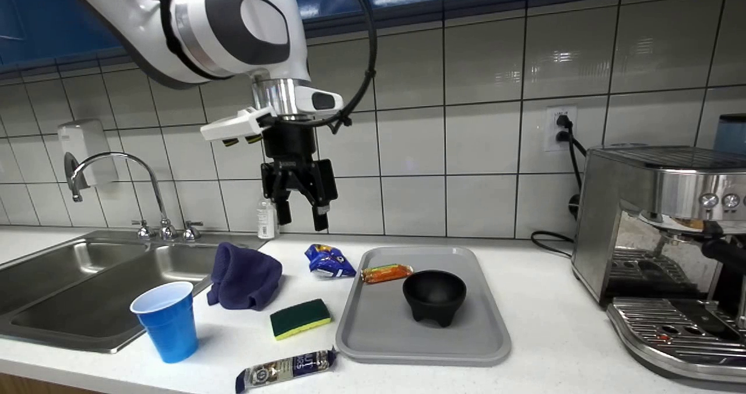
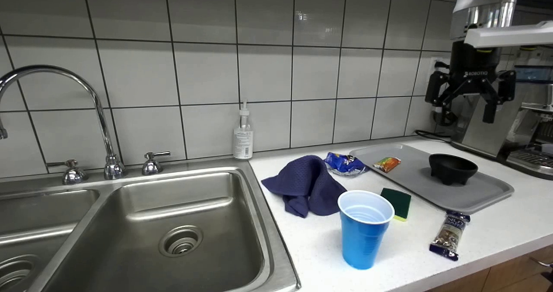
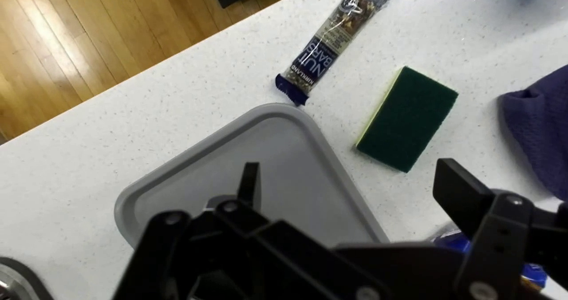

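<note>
Above the worktop (image 1: 542,324), the empty tool (image 1: 302,218) is held spread, the long edge of the tray (image 3: 335,173) framed between its fingers (image 3: 461,191) in the wrist view.

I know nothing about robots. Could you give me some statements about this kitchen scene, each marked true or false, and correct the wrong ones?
1. The black bowl stands on the grey tray. True.
2. The bowl is upside down. False: its open side faces up.
3. The blue cup and the green-and-yellow sponge both rest on the white counter. True.
4. The sponge lies on the tray. False: it lies beside the tray, apart from it.
5. The tool hangs in the air, open, holding nothing. True.
6. The tool touches the cup. False: the two are well apart.
</note>
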